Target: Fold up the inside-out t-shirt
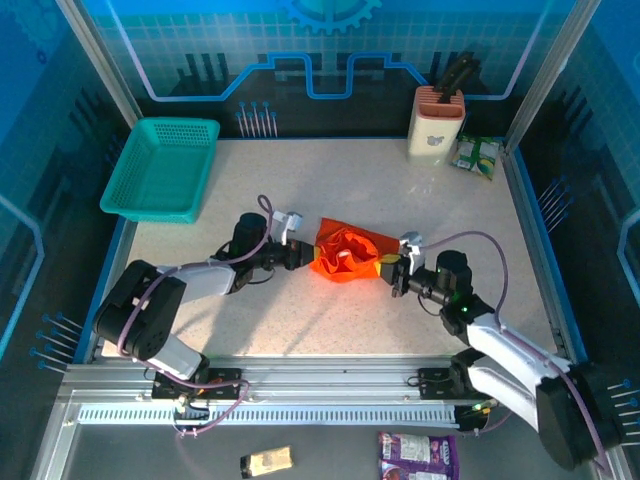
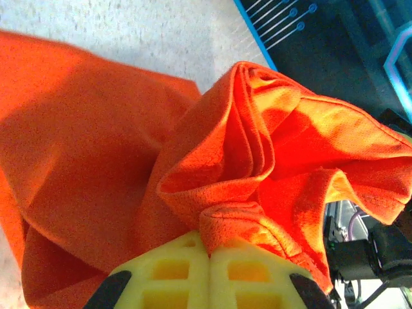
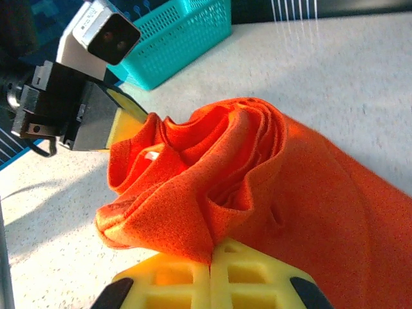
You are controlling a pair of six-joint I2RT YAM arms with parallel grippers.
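The orange t-shirt (image 1: 347,252) is bunched up in a crumpled heap at the middle of the table, held between both grippers. My left gripper (image 1: 303,256) is shut on its left edge; in the left wrist view a rolled hem of the t-shirt (image 2: 244,219) is pinched between the yellow fingers (image 2: 174,273). My right gripper (image 1: 390,268) is shut on the right edge; in the right wrist view a fold of the t-shirt (image 3: 193,212) runs into the seam between the yellow fingers (image 3: 257,273). The left gripper (image 3: 125,125) faces the right one across the cloth.
A teal mesh basket (image 1: 160,167) stands at the back left corner. A beige knife block (image 1: 436,123) and a green packet (image 1: 476,156) stand at the back right. Bare tabletop (image 1: 330,320) lies in front of the cloth.
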